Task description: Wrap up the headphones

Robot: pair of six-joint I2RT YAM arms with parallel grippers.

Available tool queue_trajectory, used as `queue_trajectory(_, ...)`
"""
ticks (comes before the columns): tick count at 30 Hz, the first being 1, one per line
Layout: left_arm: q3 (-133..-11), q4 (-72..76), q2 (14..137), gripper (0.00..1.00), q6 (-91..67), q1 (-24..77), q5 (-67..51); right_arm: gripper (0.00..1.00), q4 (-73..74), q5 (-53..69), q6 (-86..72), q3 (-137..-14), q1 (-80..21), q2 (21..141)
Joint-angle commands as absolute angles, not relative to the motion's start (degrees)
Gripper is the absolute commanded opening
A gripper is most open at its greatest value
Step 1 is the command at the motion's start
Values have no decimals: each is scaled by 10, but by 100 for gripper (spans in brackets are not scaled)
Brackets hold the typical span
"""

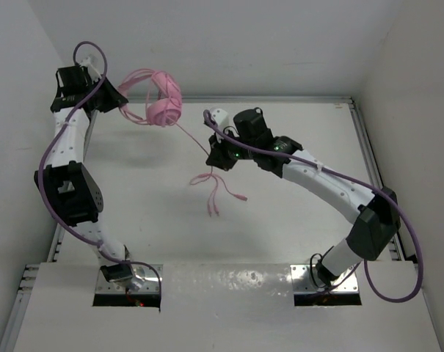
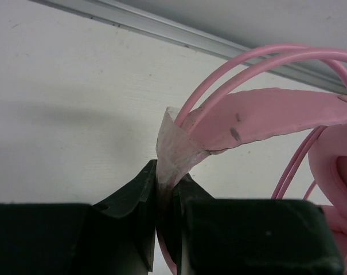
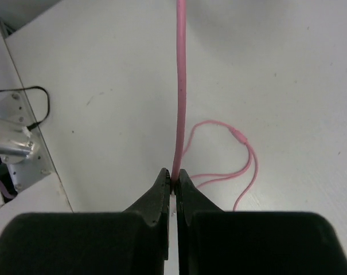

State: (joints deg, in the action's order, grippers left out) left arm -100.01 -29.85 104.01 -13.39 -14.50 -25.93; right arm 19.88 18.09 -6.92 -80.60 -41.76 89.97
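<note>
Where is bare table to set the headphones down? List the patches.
Bare table lies between the left arm and the trailing cord, and in the far right corner beyond the right arm. Crowded: the middle, where the right pincer pinches the cord, and far left, where the left pincer holds the headphones.

Headphones back left; end of cord nearer, on table
</note>
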Motion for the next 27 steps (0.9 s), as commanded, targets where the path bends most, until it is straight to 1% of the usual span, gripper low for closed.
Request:
queue_trajectory(1,-1027,-243,975,0,-214,-141,-318,0,117,171,-73,-750,-414,886)
queue_trajectory(4,-1055,-267,974,0,-207,-141,-301,0,68,173,-98,-718,-400,887)
queue_trajectory(7,-1063,-279,974,0,-206,-142,-276,0,52,169,-105,-702,-391,889)
queue_trajectory(13,-1067,-272,978,0,-207,-146,-235,0,70,163,-90,-680,-394,887)
queue_trajectory(16,-1069,-273,979,0,-186,-142,-216,0,125,140,-73,-746,-437,896)
queue_trajectory(17,-1065,-272,976,0,-185,-141,-208,0,139,139,-69,-793,-465,912)
queue_trajectory(19,-1065,-272,979,0,-185,-139,-205,0,142,145,-62,-838,-494,933)
queue_trajectory(20,-1064,-274,983,0,-187,-139,-208,0,134,151,-64,-880,-506,958)
queue_trajectory(22,-1058,-272,982,0,-192,-139,-211,0,126,188,-75,-920,-535,988)
queue_trajectory(23,-1050,-270,978,0,-193,-140,-211,0,126,199,-83,-961,-542,1022)
queue_trajectory(27,-1042,-268,974,0,-195,-140,-199,0,168,209,-57,-1038,-585,1097)
